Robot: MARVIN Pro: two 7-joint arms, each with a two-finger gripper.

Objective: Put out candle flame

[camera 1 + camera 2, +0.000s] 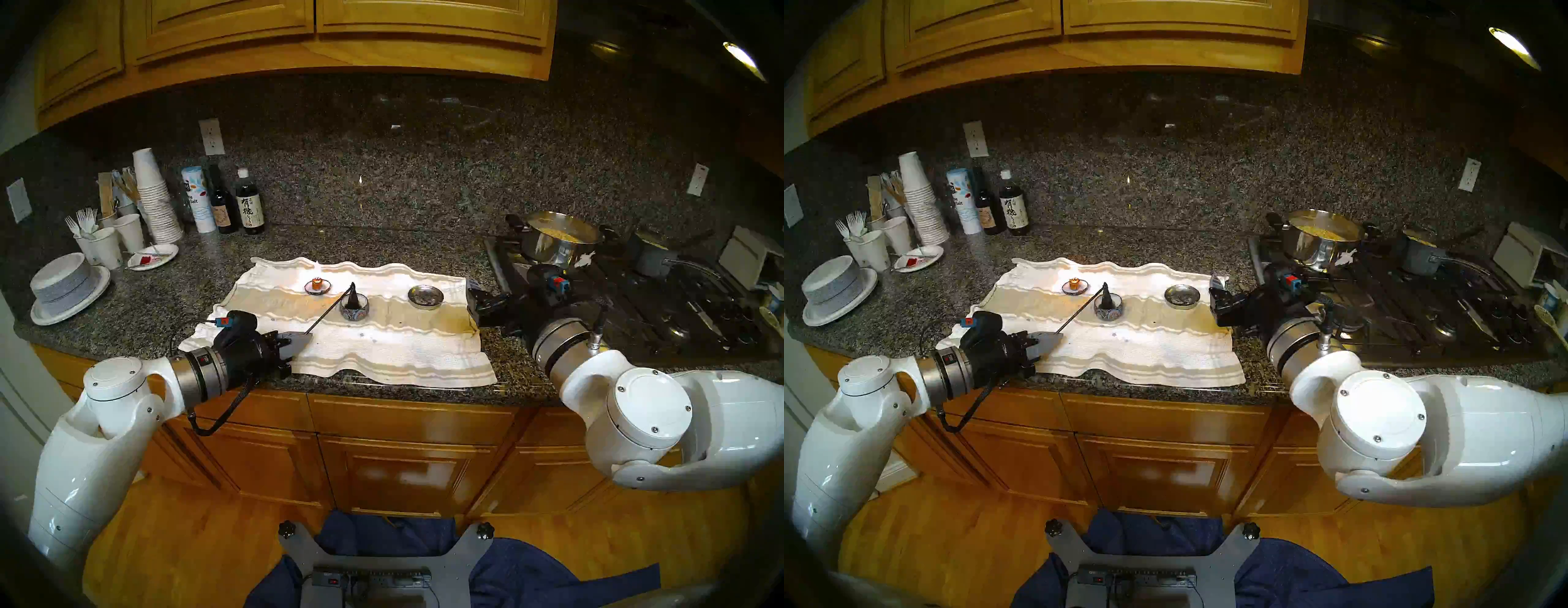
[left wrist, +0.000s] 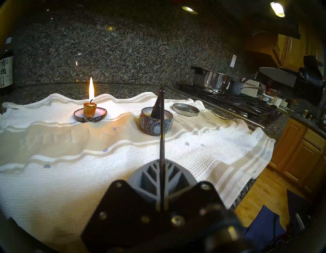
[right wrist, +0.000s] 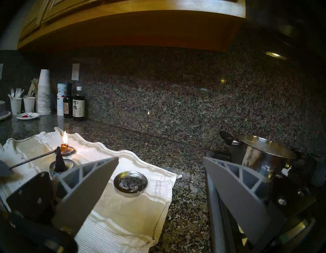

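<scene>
your left gripper (image 1: 299, 339) has its fingers clamped on the snuffer (image 1: 329, 312) handle (cone sits in the patterned tin (image 1: 354, 312)). your right gripper (image 3: 158, 176) gapes empty. the candle (image 2: 90, 109) burns.

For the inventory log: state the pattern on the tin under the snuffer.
Blue paisley tin, clearest in the left wrist view.

On the white towel (image 1: 382, 339), one lit candle (image 1: 316, 283), one patterned tin (image 1: 354, 311) and one metal lid (image 1: 425, 296) are counted. Left of the towel, two dark bottles (image 1: 250, 204) are seen; right of it, two pots (image 1: 560, 242).
</scene>
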